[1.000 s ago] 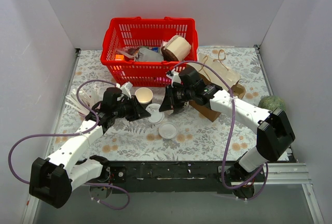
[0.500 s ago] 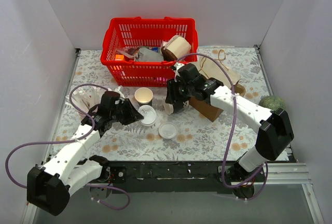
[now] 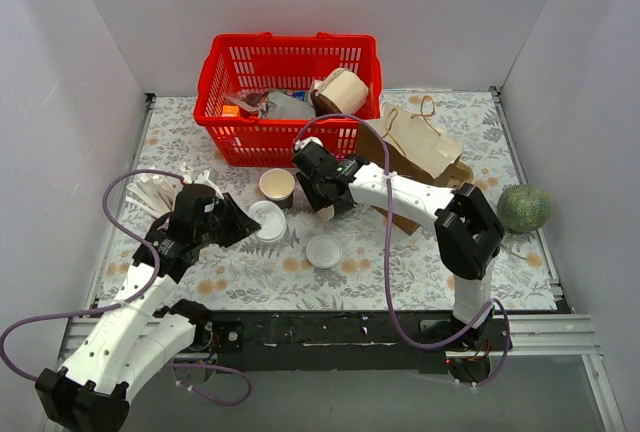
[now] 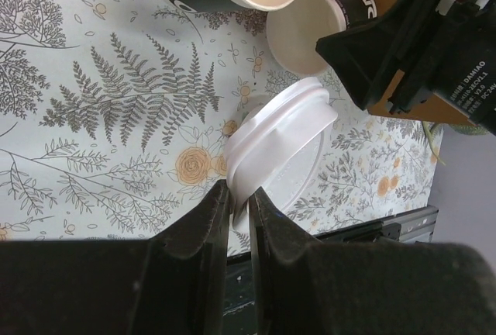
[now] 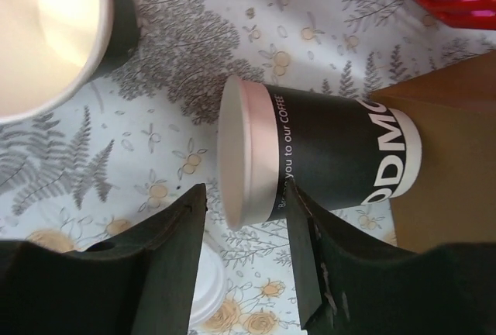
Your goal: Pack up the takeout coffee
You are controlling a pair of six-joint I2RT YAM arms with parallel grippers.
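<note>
Takeout coffee (image 5: 325, 157), dark wall: large white letters "ODMO", word partly hidden; a small white line read "…you to our COFFEE". Right arm's black housing (image 4: 457, 71): label read "DAMIAO"; the finer lines were illegible.

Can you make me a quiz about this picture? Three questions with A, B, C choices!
1. Where is the open cup?
A in front of the basket
B inside it
C on the floor

2. What colour is the basket?
A blue
B red
C green

3. The left hand is:
A wide open
B out of sight
C shut on a white lid

Answers:
1 A, it stands just in front of the basket.
2 B, its mesh is bright red.
3 C, it pinches the lid's edge.
</note>
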